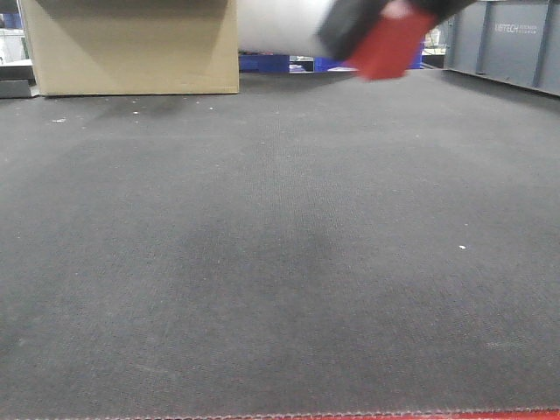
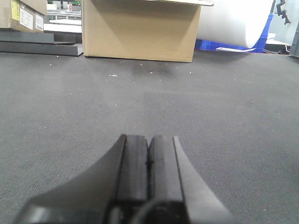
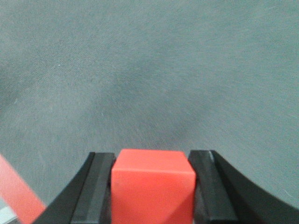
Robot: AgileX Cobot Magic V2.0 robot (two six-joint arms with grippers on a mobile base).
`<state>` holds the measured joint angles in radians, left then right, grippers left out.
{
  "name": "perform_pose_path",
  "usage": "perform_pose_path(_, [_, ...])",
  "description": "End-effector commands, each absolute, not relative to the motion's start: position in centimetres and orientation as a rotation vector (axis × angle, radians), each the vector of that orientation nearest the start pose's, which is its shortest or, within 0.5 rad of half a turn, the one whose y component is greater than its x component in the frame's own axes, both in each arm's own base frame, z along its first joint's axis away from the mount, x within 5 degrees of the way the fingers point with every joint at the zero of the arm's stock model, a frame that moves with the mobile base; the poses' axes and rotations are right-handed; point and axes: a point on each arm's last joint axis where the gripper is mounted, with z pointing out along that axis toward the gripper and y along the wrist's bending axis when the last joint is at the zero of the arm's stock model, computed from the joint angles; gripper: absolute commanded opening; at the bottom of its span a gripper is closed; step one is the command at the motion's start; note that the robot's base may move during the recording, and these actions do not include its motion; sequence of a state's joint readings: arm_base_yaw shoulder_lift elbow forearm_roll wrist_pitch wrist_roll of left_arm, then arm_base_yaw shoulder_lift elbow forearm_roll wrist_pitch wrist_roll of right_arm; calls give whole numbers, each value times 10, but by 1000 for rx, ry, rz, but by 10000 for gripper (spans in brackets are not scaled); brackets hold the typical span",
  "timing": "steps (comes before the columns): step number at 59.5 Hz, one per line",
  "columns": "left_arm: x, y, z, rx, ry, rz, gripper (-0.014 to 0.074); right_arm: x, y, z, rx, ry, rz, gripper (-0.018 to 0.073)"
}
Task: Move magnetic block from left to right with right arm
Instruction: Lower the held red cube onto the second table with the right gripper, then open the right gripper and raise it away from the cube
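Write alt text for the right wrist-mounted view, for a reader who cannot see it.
A red magnetic block sits clamped between the two black fingers of the right gripper, seen from just behind, at the bottom of the picture. Above it stretches a dark grey woven mat, slightly blurred. A blurred red strip crosses the lower left corner.

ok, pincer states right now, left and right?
Left pincer: closed, empty.
Right pincer: closed on the red magnetic block, lifted off the mat.

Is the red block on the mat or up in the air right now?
In the air. The magnetic block sits clamped between the right gripper fingers, and the front view shows it above the gray mat.
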<state>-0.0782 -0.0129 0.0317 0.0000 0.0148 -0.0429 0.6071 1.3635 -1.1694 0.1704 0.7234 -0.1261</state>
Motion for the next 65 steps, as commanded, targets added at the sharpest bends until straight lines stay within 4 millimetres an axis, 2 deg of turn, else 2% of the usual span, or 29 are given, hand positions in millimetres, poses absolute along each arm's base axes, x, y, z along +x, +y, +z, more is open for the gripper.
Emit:
perform_pose_path(1, [55, -4, 208, 22, 1426, -103, -116, 253, 189, 353, -709, 2264, 459, 215])
perform_pose_path(15, [55, -4, 208, 22, 1426, -103, -116, 295, 213, 335, -556, 2413, 431, 215])
perform_pose_path(26, [55, -4, 208, 22, 1426, -103, -116, 325, 227, 303, -378, 2522, 384, 215])
perform_pose_path(39, [55, -4, 208, 22, 1426, -103, -116, 340, 238, 261, -358, 2628, 339, 215])
perform_pose_path(50, [55, -4, 208, 22, 1426, -103, -116, 344, 240, 245, -365, 2664, 311, 223])
perform_pose_path(57, [55, -4, 208, 22, 1426, -103, -116, 344, 240, 244, -369, 2663, 304, 298])
perform_pose_path(62, [55, -4, 208, 22, 1426, -103, -116, 344, 240, 244, -369, 2664, 304, 406])
perform_pose_path(65, [55, -4, 208, 22, 1426, -103, -116, 345, 239, 244, -368, 2664, 303, 502])
